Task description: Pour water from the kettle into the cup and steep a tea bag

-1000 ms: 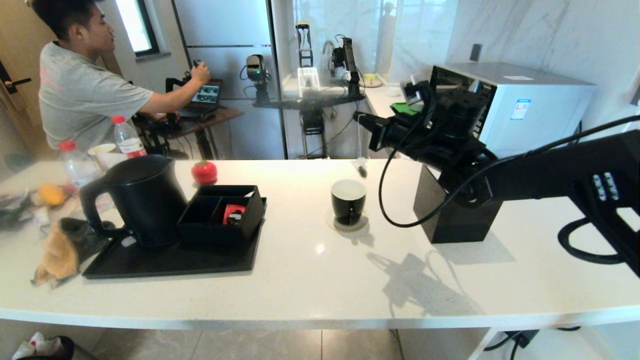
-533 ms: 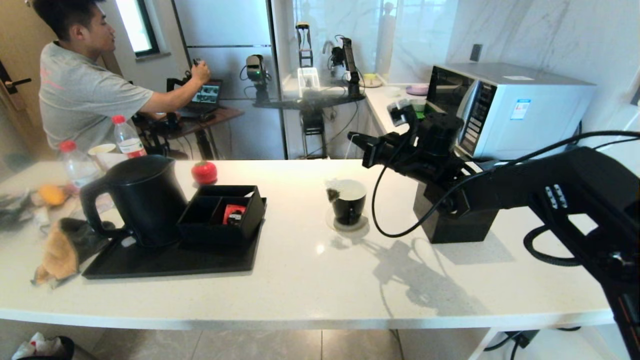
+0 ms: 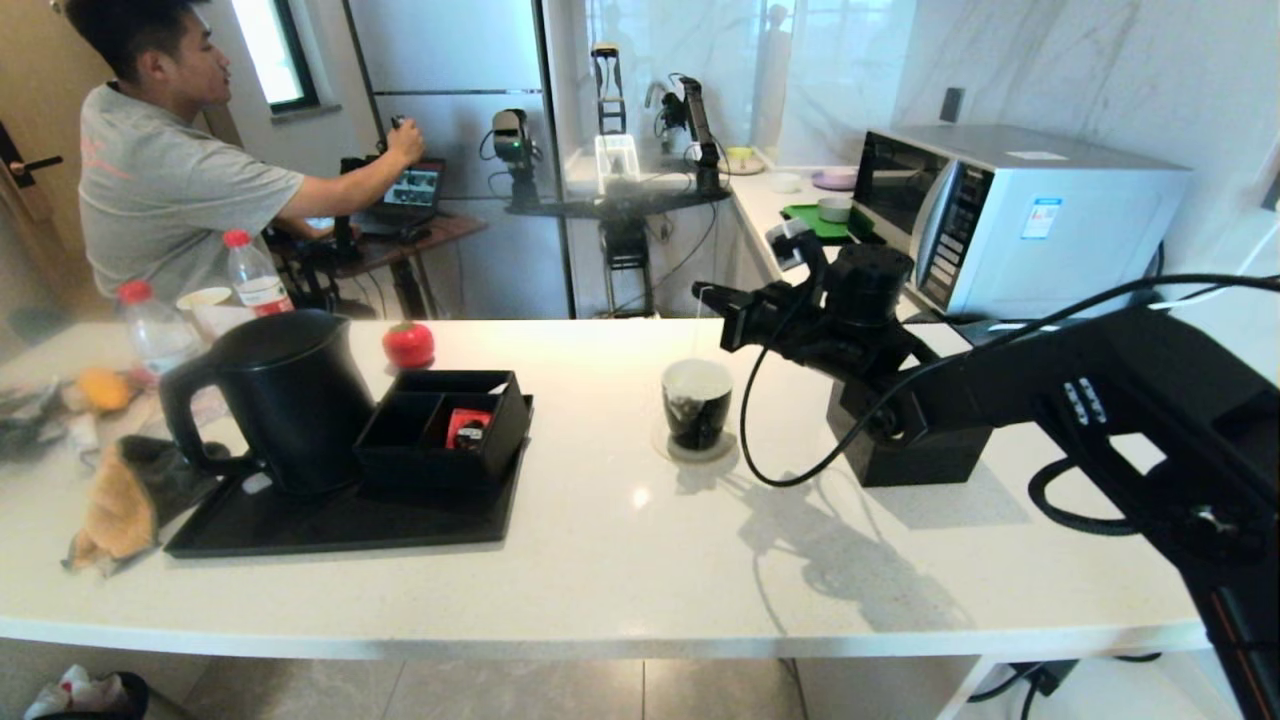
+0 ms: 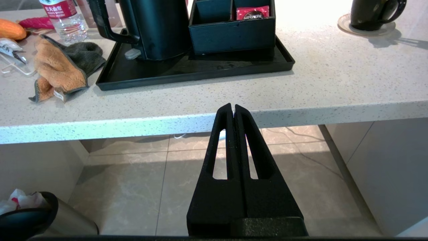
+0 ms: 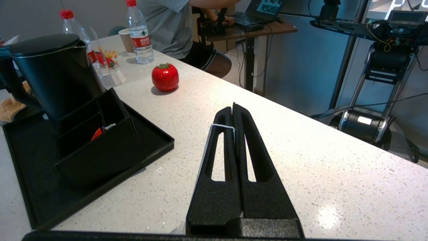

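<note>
Closed and empty, the left gripper hangs parked below the counter edge. Further along, the kettle sits upright on its black tray, so pouring looks finished or was skipped (no water level shows). Next, the tea bag hangs outside the cup. Above it, the right gripper pinches the string; steeping hasn't begun.
</note>
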Controlling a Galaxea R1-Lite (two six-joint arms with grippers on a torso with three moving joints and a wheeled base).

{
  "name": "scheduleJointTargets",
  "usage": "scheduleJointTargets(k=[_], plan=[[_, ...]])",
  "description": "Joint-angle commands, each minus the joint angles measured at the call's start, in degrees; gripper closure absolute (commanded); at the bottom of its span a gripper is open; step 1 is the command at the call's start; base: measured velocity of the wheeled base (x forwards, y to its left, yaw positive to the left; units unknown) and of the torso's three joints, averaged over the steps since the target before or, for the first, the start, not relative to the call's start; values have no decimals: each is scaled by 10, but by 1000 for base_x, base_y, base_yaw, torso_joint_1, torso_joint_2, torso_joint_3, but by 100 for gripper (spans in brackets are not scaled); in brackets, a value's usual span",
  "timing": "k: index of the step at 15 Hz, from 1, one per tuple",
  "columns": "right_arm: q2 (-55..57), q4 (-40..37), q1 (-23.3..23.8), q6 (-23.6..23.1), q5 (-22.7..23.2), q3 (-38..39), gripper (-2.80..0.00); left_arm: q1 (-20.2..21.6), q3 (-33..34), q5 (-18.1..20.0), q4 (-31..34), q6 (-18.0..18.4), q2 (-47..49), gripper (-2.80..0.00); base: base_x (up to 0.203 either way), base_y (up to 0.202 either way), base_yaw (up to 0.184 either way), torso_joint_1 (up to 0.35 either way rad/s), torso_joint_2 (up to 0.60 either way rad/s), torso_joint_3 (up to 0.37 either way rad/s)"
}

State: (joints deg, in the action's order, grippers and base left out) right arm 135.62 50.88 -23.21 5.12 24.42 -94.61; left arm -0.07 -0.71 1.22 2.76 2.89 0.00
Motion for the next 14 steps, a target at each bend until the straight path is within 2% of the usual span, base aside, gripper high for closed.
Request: scheduleJointTargets(k=[1,7,14], plan=[[-8,-1,2,2,2,-8,0,0,0,-1,1,0,0,0,0,0,0,0,0,0],[-22,-32,13,2,3,-55,0,0,0,0,0,0,0,0,0,0,0,0,0,0],[-7,-16,14,0,3,-18,0,0,0,-1,1,0,0,0,0,0,0,0,0,0]])
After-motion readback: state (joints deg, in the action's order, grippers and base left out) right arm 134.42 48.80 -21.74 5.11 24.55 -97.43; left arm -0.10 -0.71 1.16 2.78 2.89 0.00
